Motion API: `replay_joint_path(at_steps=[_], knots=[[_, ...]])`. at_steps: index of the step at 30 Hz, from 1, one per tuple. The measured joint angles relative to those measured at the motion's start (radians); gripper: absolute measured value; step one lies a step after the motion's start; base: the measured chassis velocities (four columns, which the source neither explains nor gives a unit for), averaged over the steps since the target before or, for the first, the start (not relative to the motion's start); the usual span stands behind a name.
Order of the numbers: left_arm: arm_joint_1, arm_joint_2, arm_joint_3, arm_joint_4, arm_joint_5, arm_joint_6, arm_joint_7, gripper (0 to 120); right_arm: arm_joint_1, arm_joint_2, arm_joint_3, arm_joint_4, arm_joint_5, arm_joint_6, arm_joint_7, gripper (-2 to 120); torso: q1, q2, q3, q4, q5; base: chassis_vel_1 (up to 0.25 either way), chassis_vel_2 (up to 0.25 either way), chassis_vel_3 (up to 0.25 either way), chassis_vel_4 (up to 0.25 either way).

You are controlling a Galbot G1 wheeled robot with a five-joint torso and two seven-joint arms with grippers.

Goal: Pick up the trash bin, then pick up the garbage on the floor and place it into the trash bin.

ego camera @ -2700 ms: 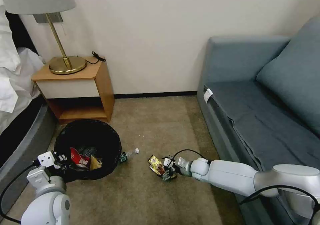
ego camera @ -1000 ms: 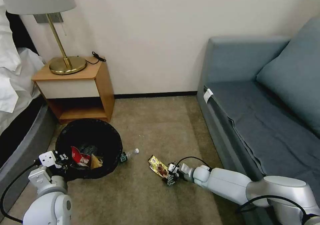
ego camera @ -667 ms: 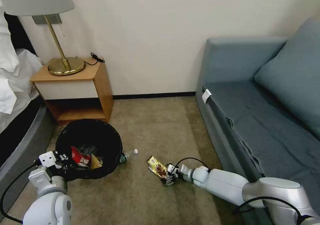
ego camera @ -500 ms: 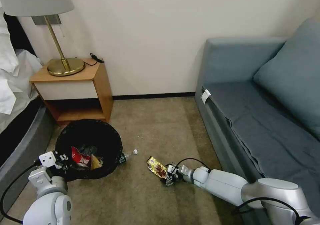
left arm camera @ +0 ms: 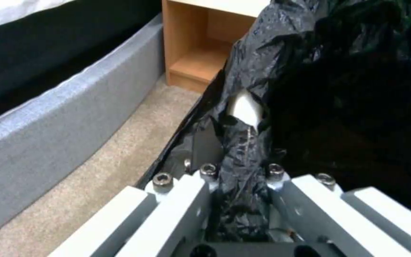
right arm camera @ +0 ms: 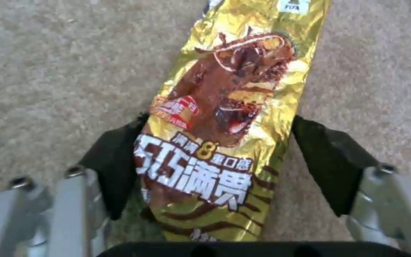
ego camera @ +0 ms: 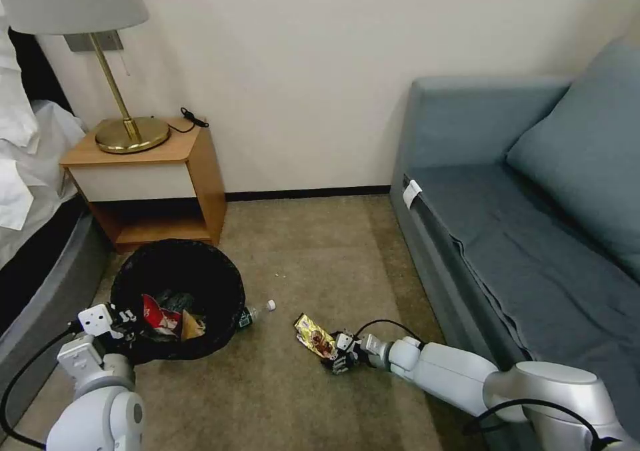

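Down on the carpet (ego camera: 320,264) in the head view, the bin (ego camera: 177,297) stands in front of the nightstand (ego camera: 150,177), beside the bed (ego camera: 40,284), with red-and-white and brown litter (ego camera: 167,317) already inside its black bag. The left gripper (ego camera: 123,317) sits at the bin's near rim, pinching the bag and rim. A small bottle (ego camera: 257,311) lies on the floor touching the bin's right side. Farther right, the gold wrapper (ego camera: 315,336) lies flat on the carpet, near the sofa (ego camera: 533,224), and the right gripper (ego camera: 341,357) is low at the wrapper's near end, its arm stretched out along the floor. From the left wrist view, the left gripper (left arm camera: 239,185) has its fingers (left arm camera: 186,200) pressed together on a fold of the black bag (left arm camera: 310,71) over the bin's rim, where a patch of white (left arm camera: 246,107) shows through; the bed's grey edge (left arm camera: 62,117) and the nightstand's open shelf (left arm camera: 201,53) are beyond. From the right wrist view, the right gripper (right arm camera: 215,171) is spread, its black pads (right arm camera: 115,160) on either side of the wrapper (right arm camera: 219,128), which lies on the carpet (right arm camera: 48,71) between them; the one pad touches or nearly touches the wrapper's edge, the other stands just off it.
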Motion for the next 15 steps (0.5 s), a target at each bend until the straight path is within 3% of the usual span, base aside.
replay_joint_path(at_steps=[15], knots=[[-0.007,0.0,0.003,0.003,0.007,0.0,0.0,1,0.007,-0.021,0.005,0.022,0.003,0.005,-0.015,45,0.0,-0.001,0.0,0.0006,0.0006,0.0,0.0,0.0,0.0]])
